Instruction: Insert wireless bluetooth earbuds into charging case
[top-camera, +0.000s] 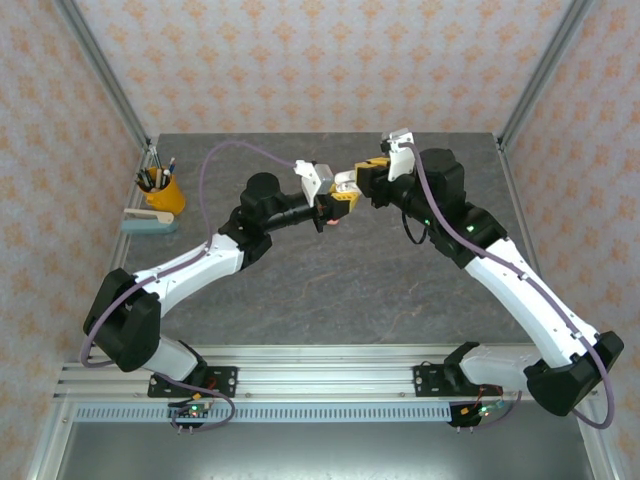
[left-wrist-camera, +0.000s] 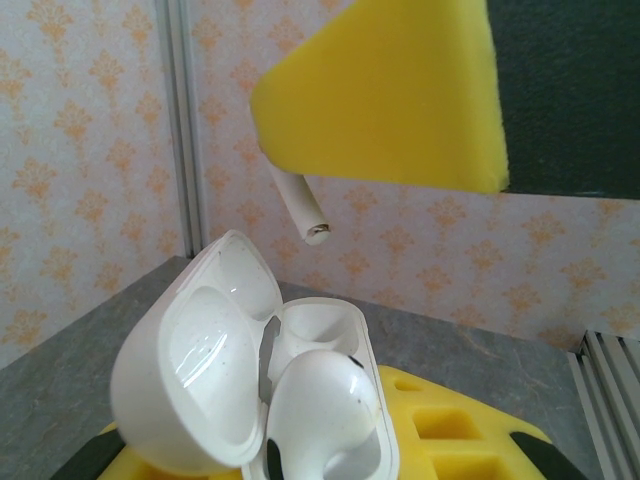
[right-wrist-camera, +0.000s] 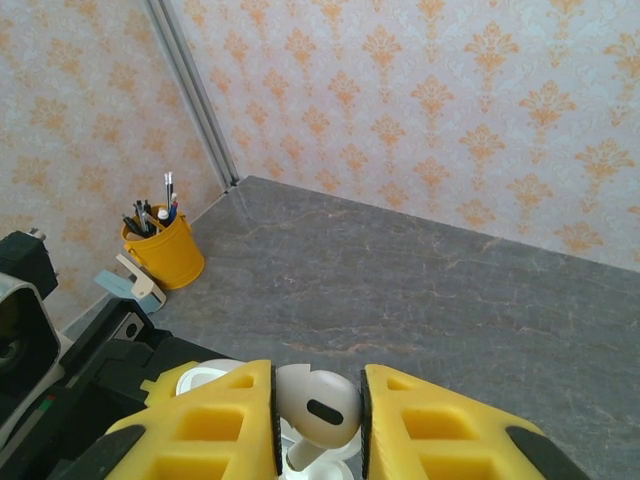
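Observation:
Above mid-table, my left gripper (top-camera: 338, 200) (left-wrist-camera: 300, 455) is shut on the white charging case (left-wrist-camera: 250, 390), whose lid stands open to the left. One white earbud (left-wrist-camera: 325, 405) sits in the case's near socket; the far socket (left-wrist-camera: 315, 325) is bare. My right gripper (top-camera: 362, 180) (right-wrist-camera: 318, 420) is shut on a second white earbud (right-wrist-camera: 318, 408), pinched by its head between the yellow fingers. That earbud's stem (left-wrist-camera: 303, 208) points down, a short way above the open case and apart from it. Part of the case (right-wrist-camera: 200, 378) shows under the right fingers.
A yellow cup of pens (top-camera: 163, 192) (right-wrist-camera: 165, 252) and a pale stapler-like object (top-camera: 150, 222) (right-wrist-camera: 135, 285) stand at the table's far left. Metal frame posts rise at the back corners. Dark grey tabletop (right-wrist-camera: 450, 290) stretches beyond the grippers.

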